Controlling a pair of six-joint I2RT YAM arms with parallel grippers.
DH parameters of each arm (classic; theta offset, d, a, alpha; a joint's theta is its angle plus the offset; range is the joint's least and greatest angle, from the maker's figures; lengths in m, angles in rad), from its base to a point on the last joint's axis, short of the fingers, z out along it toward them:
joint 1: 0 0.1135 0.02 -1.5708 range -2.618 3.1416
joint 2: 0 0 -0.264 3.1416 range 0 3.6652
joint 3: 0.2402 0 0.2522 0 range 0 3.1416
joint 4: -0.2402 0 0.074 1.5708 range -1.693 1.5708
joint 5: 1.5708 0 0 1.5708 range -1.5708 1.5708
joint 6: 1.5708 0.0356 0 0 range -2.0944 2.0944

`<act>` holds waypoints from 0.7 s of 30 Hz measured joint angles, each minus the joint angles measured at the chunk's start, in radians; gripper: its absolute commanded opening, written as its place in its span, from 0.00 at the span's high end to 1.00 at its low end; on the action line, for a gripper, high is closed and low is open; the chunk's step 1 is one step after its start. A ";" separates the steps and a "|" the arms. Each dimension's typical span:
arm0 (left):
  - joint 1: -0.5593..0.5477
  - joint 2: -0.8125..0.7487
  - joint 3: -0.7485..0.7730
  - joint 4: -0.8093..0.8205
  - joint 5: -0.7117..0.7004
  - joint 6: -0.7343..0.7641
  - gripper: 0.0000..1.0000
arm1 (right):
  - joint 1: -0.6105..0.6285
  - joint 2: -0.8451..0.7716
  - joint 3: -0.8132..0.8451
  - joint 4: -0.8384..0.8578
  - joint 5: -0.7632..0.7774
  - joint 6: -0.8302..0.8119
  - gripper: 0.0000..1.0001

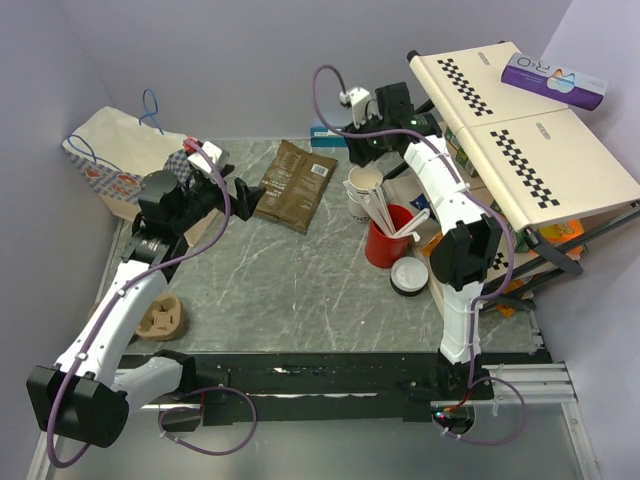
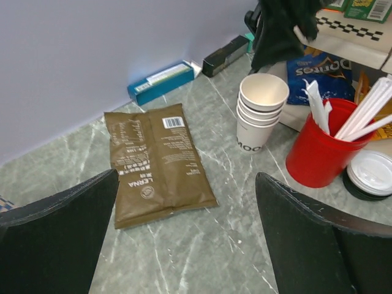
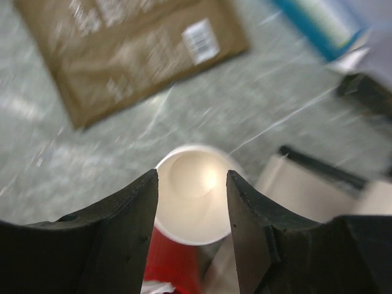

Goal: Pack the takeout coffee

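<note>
Left gripper (image 2: 187, 177): jaws wide apart, empty, facing brown pouch (image 2: 156, 162). Right gripper (image 3: 192, 177): fingers apart, nothing clamped, above cup stack (image 1: 364, 185) at table's (image 1: 300, 290) 1 o'clock. Takeout coffee: can't locate. White lid (image 1: 410, 272) at red cup's (image 1: 383, 245) 4 o'clock.

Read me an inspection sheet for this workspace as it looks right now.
Surface: grey marbled tabletop, no spills seen.
Job's things: paper cups, lid, cup carrier and paper bag seen; no cup wears a lid.
Clutter: brown flat pouch, red cup of white sticks, teal box.
Grippers: left gripper open and empty; right gripper jaws apart above the cup stack.
Cables: purple cables loop along both arms.
Surroundings: lilac walls; checkered shelf on the right.
</note>
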 measured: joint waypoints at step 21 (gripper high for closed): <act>0.000 -0.008 -0.083 0.016 0.041 -0.058 0.01 | 0.048 0.068 -0.004 -0.238 -0.020 -0.132 0.42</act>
